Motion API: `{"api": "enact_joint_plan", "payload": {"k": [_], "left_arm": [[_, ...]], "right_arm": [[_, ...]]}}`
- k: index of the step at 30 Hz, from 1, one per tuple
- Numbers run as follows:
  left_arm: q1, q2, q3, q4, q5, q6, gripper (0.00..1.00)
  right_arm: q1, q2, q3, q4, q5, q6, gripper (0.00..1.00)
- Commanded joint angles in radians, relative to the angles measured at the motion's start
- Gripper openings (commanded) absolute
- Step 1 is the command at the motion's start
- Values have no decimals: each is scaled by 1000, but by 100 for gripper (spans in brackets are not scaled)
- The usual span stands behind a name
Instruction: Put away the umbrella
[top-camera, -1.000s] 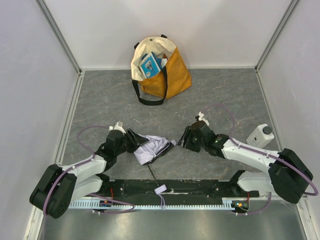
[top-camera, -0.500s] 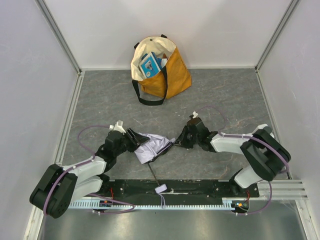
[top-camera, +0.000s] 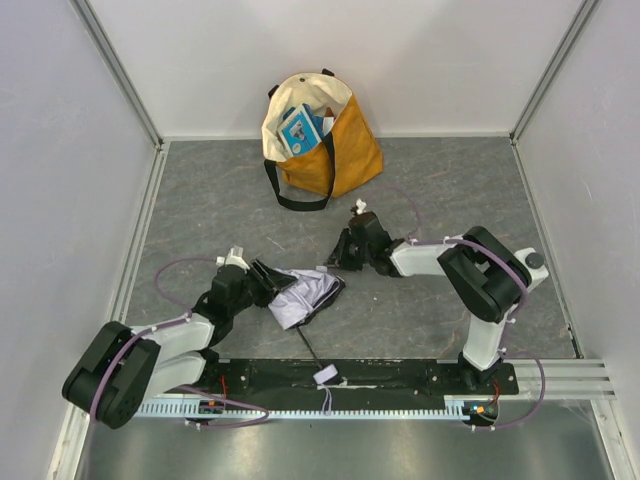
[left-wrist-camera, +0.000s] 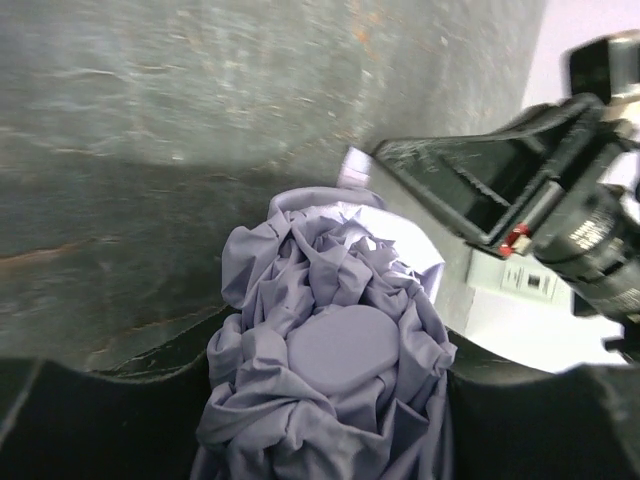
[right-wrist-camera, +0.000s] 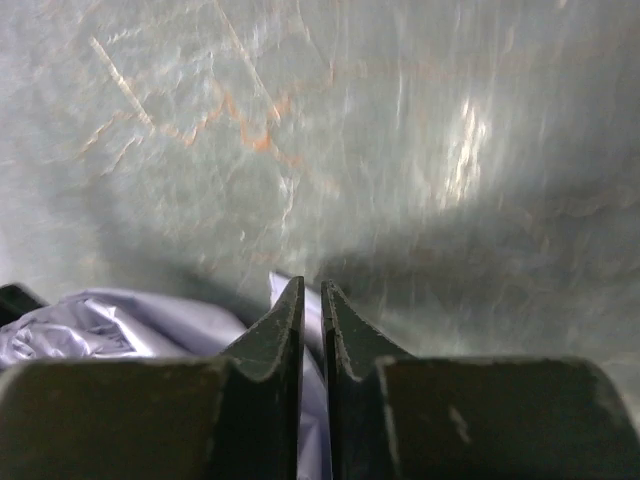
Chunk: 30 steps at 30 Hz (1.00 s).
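Moved: right gripper (top-camera: 338, 262) has swung in, jaws drawn nearly together on canopy edge | left gripper (top-camera: 268, 280) clamped on bunched canopy | umbrella (top-camera: 300, 297) lies well nearside of tote bag (top-camera: 345, 150) | handling: light, limp, slippery fabric; best grasped at stiff black shaft (top-camera: 305, 345)

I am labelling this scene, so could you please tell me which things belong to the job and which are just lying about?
Job: umbrella; left tool and right tool, both gripping its fabric.
Lying about: tote bag (possible destination); white bottle.
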Motion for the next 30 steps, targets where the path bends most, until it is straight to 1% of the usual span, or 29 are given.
{"api": "enact_joint_plan", "payload": {"k": [1, 2, 3, 4, 6, 7, 9, 10, 12, 13, 15, 17, 22, 26, 30], "left_arm": [[-9, 75, 34, 5, -150, -147, 2], [-9, 97, 53, -13, -173, -160, 2], [-12, 109, 70, -33, -188, -180, 2], [-15, 124, 78, -29, -231, -190, 2], [-24, 141, 101, -33, -258, -209, 2], [-36, 146, 107, -47, -277, -224, 2], [-67, 143, 118, -102, -354, -278, 2], [-79, 144, 124, -126, -377, -290, 2], [-114, 148, 138, -172, -414, -319, 2], [-125, 151, 141, -185, -425, -334, 2], [-150, 160, 152, -209, -437, -355, 2], [-165, 169, 164, -243, -443, -376, 2], [-177, 172, 160, -274, -422, -401, 2], [-190, 157, 172, -321, -423, -401, 2], [-197, 141, 178, -364, -440, -405, 2]], "right_arm": [[-9, 42, 196, -297, 194, -367, 20], [-9, 27, 236, -369, 251, -435, 24], [-9, 12, 285, -440, 312, -497, 33], [-8, 1, 337, -499, 346, -556, 41], [6, -30, 399, -589, 381, -645, 56], [29, -50, 409, -609, 397, -682, 66], [101, -94, 410, -624, 397, -733, 81], [147, -122, 397, -614, 400, -750, 85], [257, -171, 359, -565, 359, -779, 91], [297, -194, 332, -519, 328, -783, 91], [371, -219, 269, -415, 317, -815, 92], [435, -220, 227, -333, 371, -846, 91], [514, -202, 115, -140, 408, -859, 87], [557, -165, 57, -46, 504, -872, 86], [597, -105, 100, -55, 674, -903, 86]]}}
